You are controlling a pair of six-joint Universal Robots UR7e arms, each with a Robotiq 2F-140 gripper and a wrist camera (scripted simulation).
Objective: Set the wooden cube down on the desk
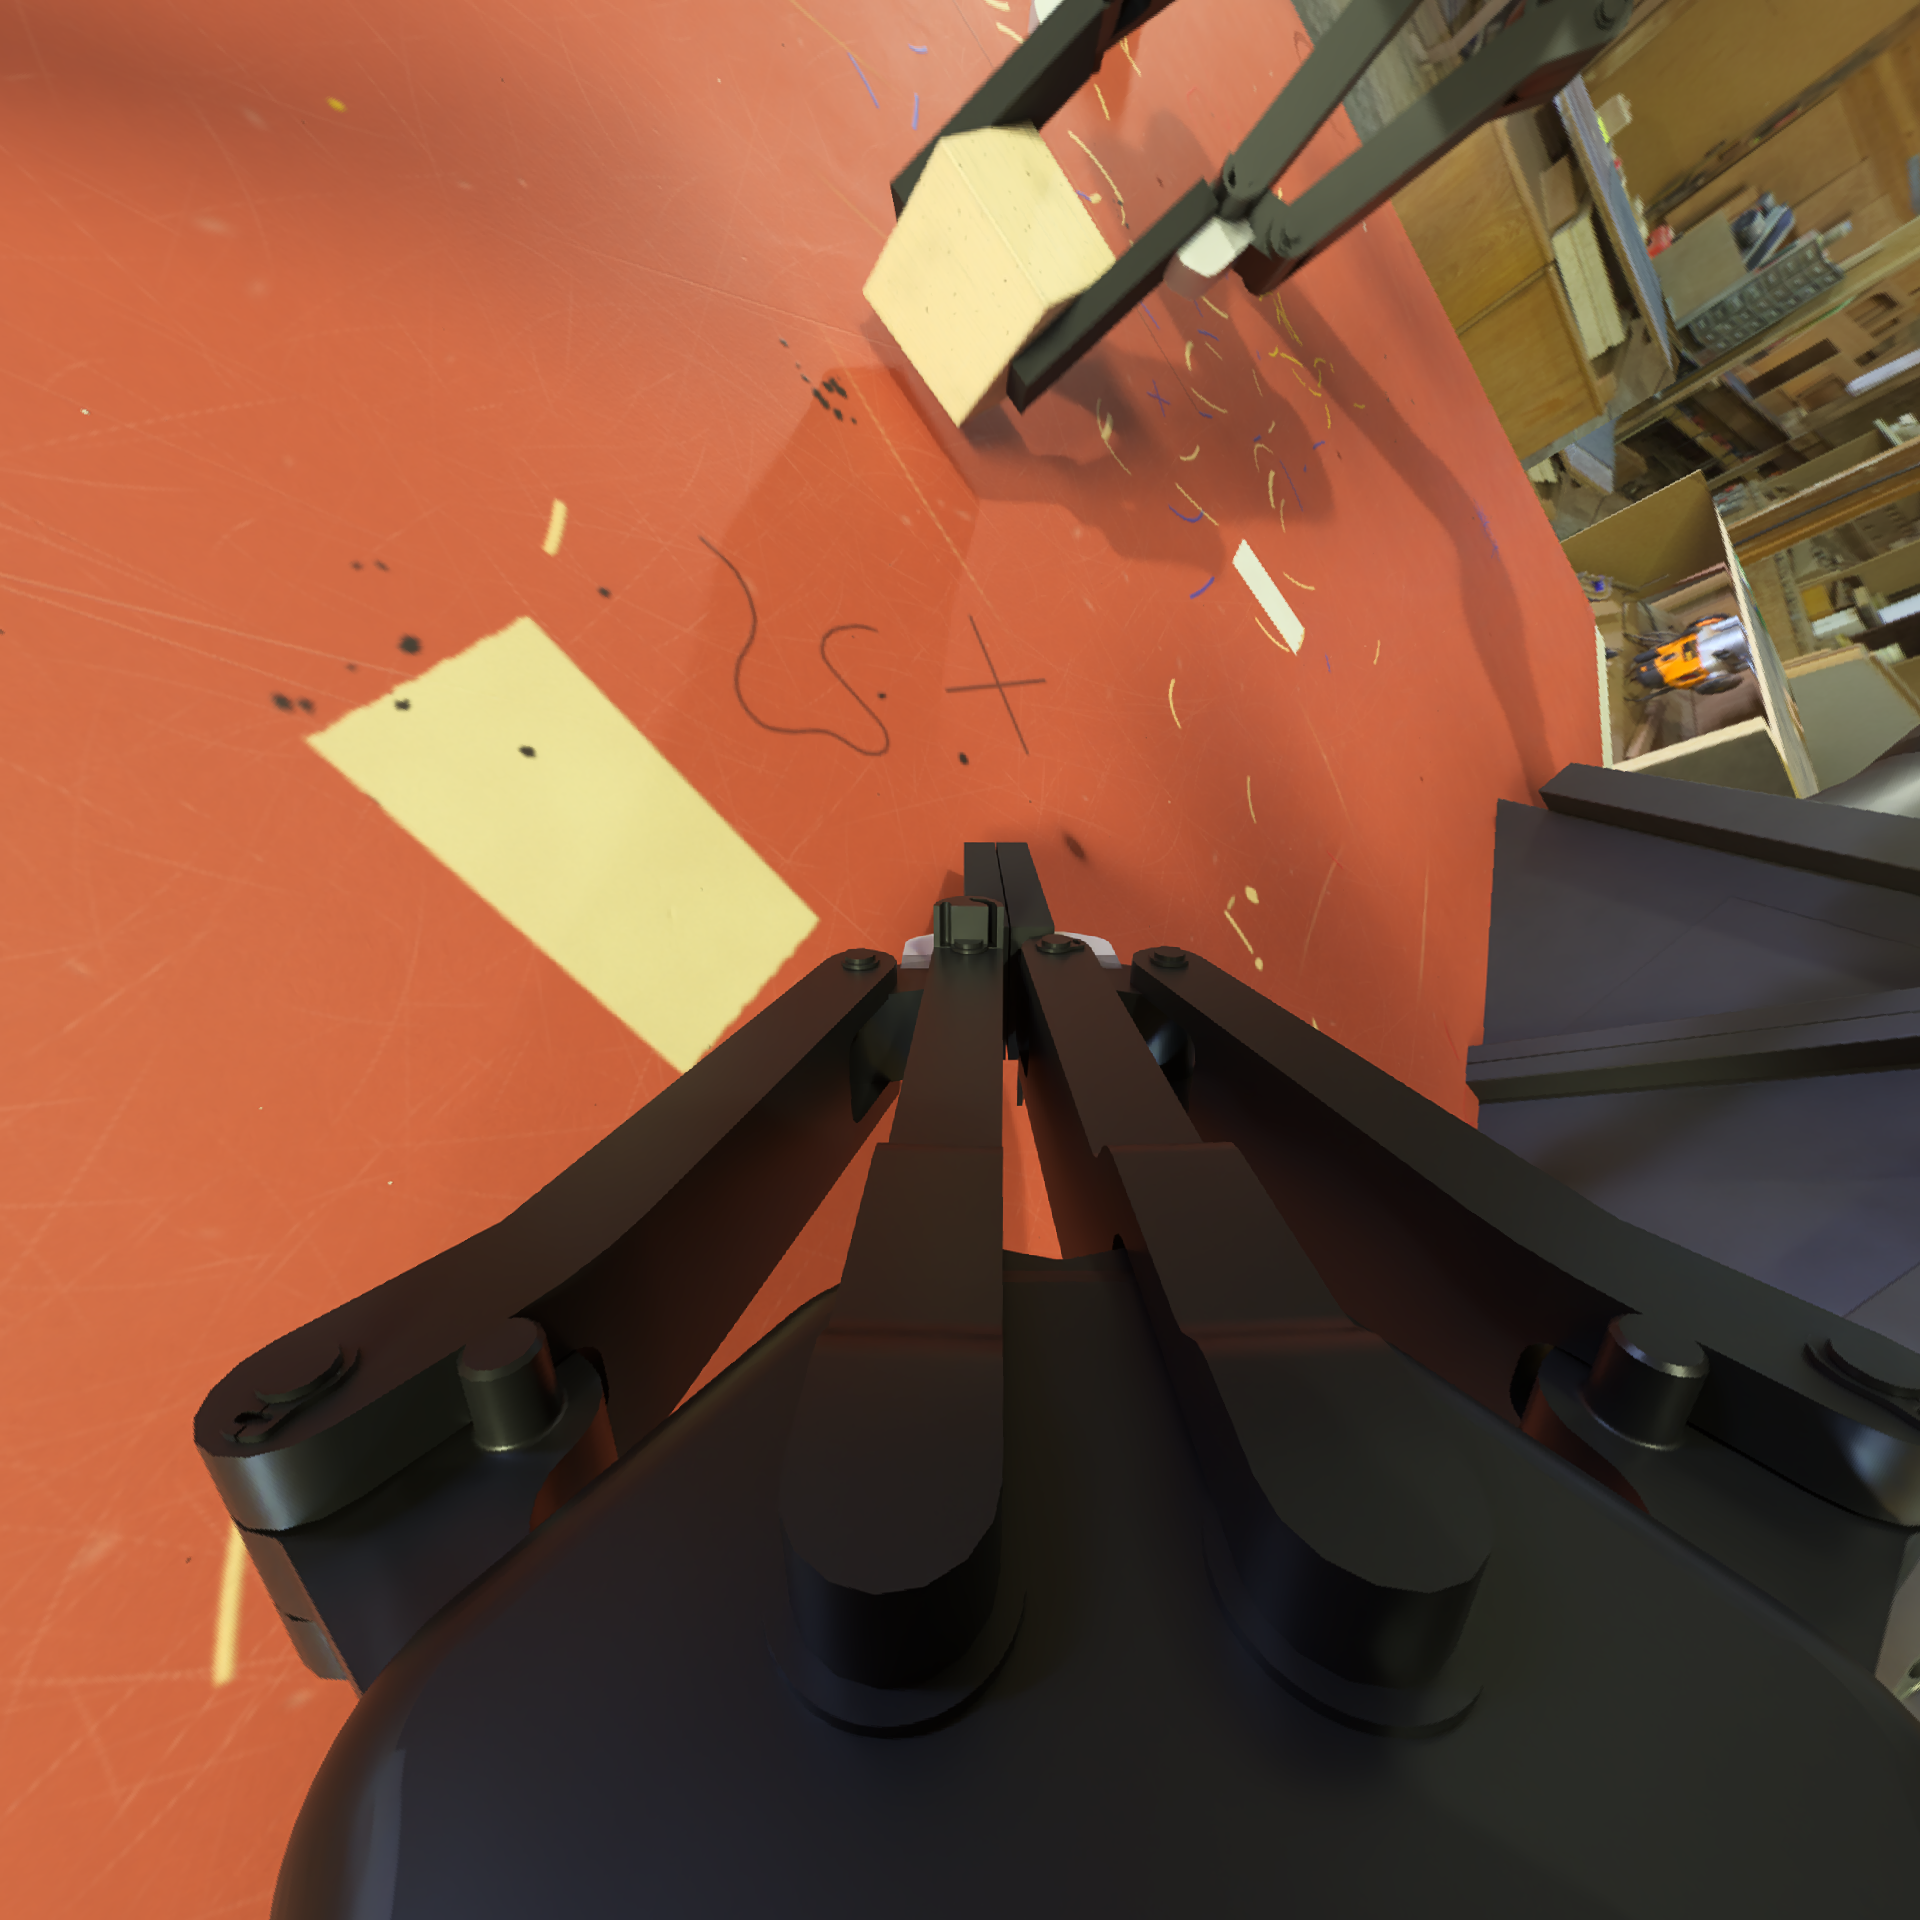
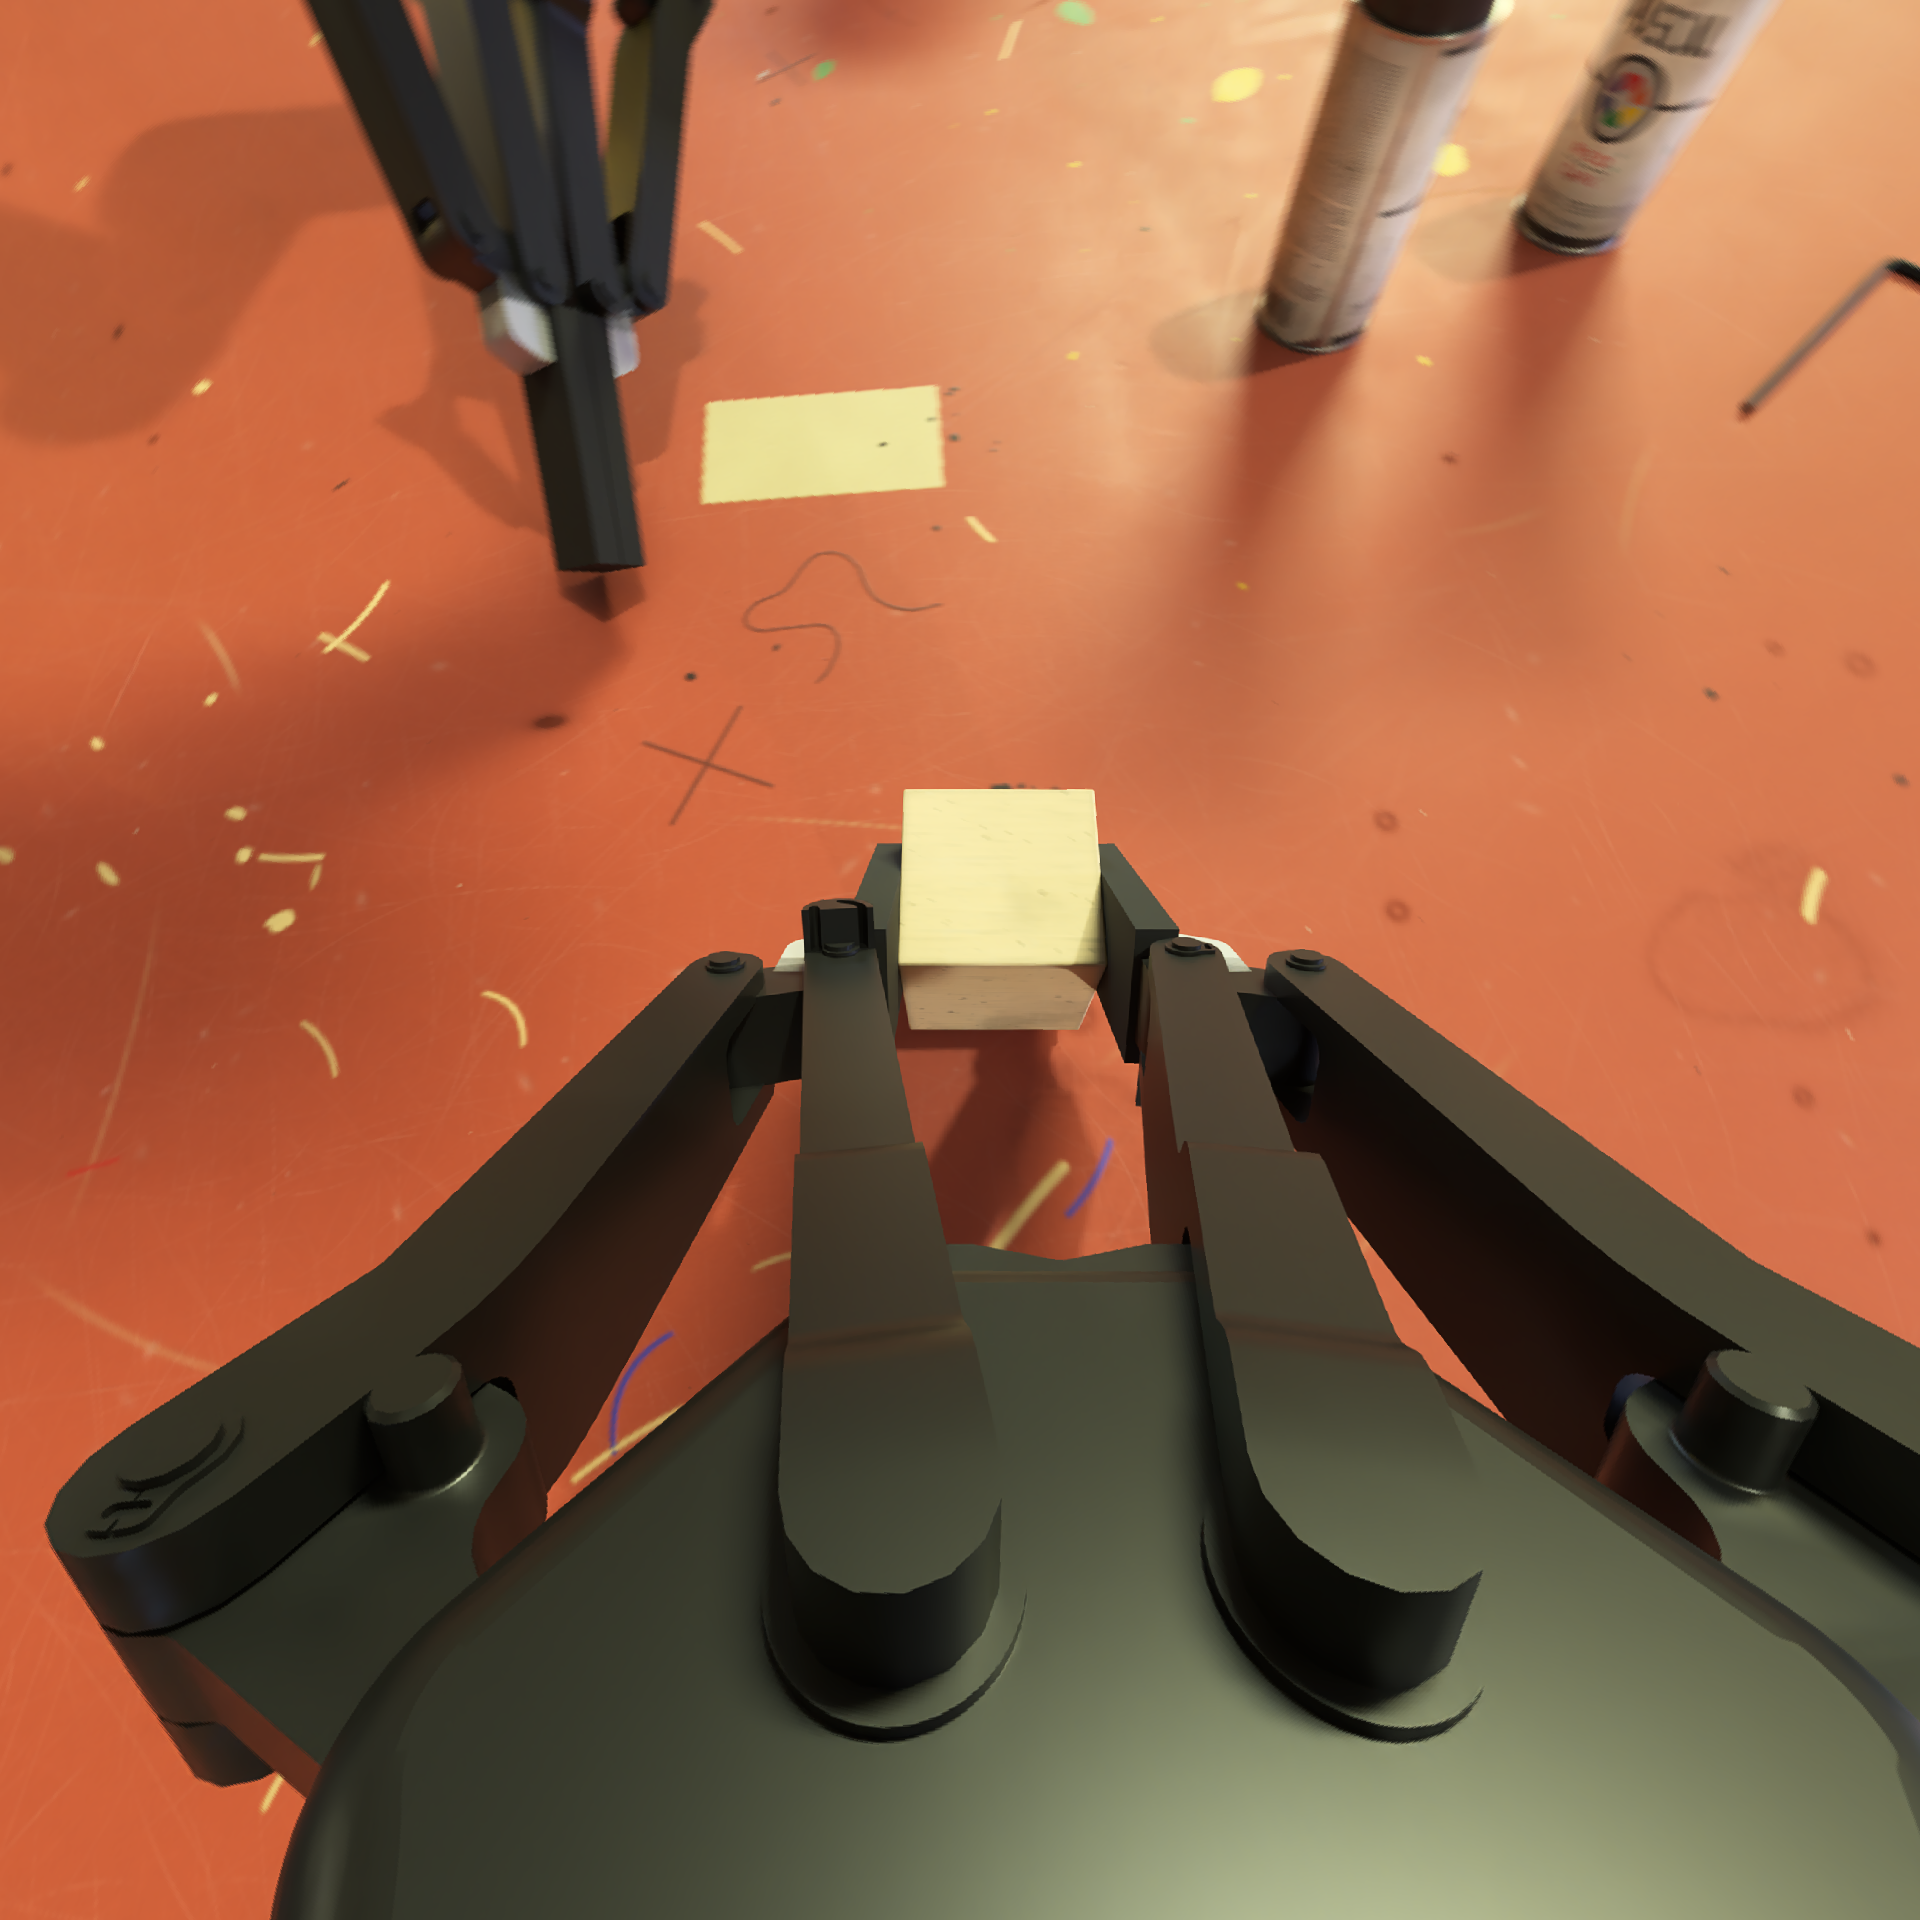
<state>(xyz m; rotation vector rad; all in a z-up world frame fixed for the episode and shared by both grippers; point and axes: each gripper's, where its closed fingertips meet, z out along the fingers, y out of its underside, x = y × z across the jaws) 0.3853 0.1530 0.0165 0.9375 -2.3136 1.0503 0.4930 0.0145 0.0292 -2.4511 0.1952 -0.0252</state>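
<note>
The wooden cube [image 2: 997, 883] is pale and sits clamped between the fingers of my right gripper [image 2: 997, 894], a little above the red desk [image 2: 1455, 727]. In the left wrist view the cube [image 1: 987, 260] shows at the top, held by the right gripper [image 1: 997, 281], with its shadow on the desk below. My left gripper [image 1: 1003, 868] is shut and empty, its fingertips pressed together above the desk. It also shows in the right wrist view [image 2: 597, 520] at the upper left, pointing down.
A pale yellow rectangle [image 1: 561, 831] is on the desk, also seen in the right wrist view [image 2: 821, 445]. Two spray cans [image 2: 1361, 177] [image 2: 1621, 125] stand at the far right, with a bent metal key [image 2: 1818, 338] beside them. A dark grey block [image 1: 1704, 1018] lies at the desk's right edge.
</note>
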